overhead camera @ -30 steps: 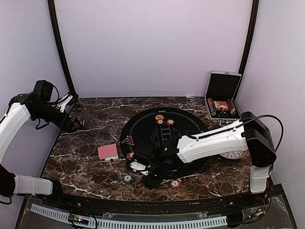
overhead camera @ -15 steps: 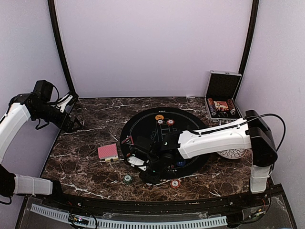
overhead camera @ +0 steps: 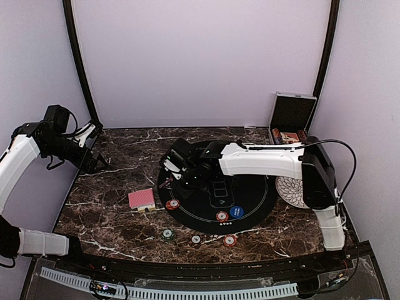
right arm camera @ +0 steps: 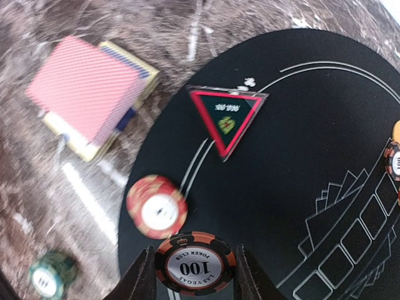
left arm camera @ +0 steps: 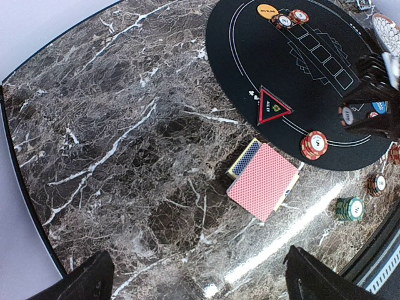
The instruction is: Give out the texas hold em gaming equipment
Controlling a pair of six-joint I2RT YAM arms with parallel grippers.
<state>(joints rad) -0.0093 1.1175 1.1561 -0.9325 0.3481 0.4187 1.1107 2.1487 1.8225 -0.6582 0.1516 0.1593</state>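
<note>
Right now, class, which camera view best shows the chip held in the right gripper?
The right wrist view. The chip sits bottom centre, pinched by the right gripper, and its 100 is readable. In the top external view the gripper's body hides it. In the left wrist view it can be seen only small, at the right edge.

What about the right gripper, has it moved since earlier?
Yes. The right gripper, shut on a black chip, went from the near edge of the black mat toward its far-left part.

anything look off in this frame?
Mostly tidy. The red-backed deck lies skewed, overhanging a yellow-and-blue box beneath it, on the marble beside the mat. The right pincer grips a 100 chip squarely.
</note>
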